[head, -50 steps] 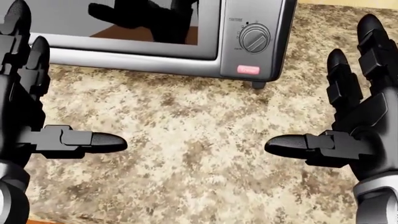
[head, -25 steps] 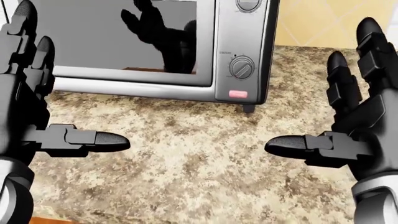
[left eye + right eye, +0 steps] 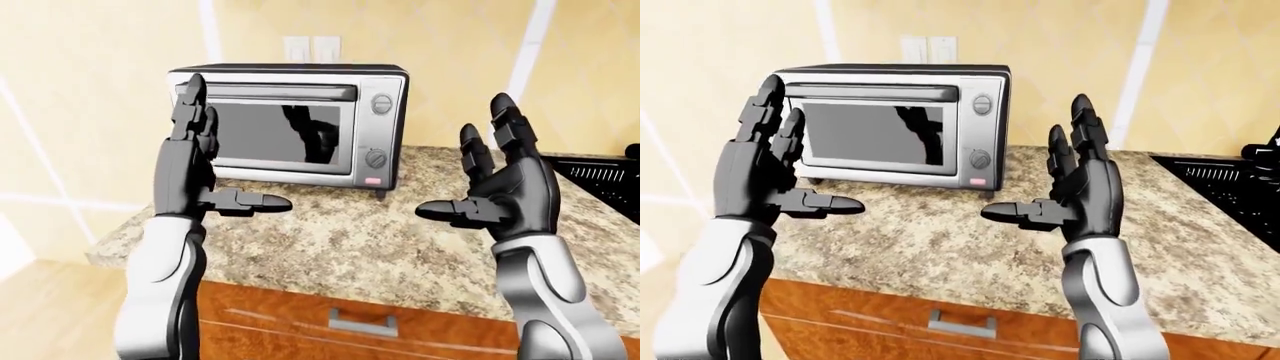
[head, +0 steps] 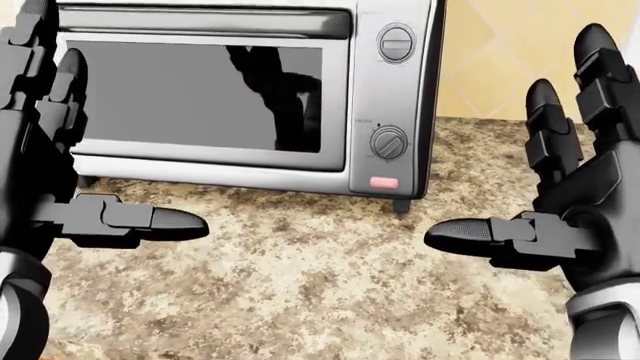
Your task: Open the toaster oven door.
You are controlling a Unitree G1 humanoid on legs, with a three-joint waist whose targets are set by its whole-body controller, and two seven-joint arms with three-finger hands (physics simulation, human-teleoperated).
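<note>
The silver toaster oven (image 3: 290, 124) stands on the speckled counter against the wall. Its dark glass door (image 4: 200, 97) is shut, and the handle bar (image 4: 200, 22) runs across the top of the door. My left hand (image 3: 232, 146) is raised open with its fingers upright, overlapping the door's left edge in the left-eye view and not touching it. My right hand (image 3: 462, 161) is raised open to the right of the oven, palm facing left. Both thumbs point inward and neither hand holds anything.
On the oven's right panel are two knobs (image 4: 397, 43) (image 4: 389, 142) and a pink button (image 4: 384, 183). The granite counter (image 3: 380, 247) has a wooden drawer with a handle (image 3: 358, 324) below. A black stove (image 3: 1230, 180) lies at the right. A wall outlet (image 3: 312, 46) sits above the oven.
The head view has tilted up: the oven slid down in the picture, so its handle and upper knob now show. Both hands keep the same open pose.
</note>
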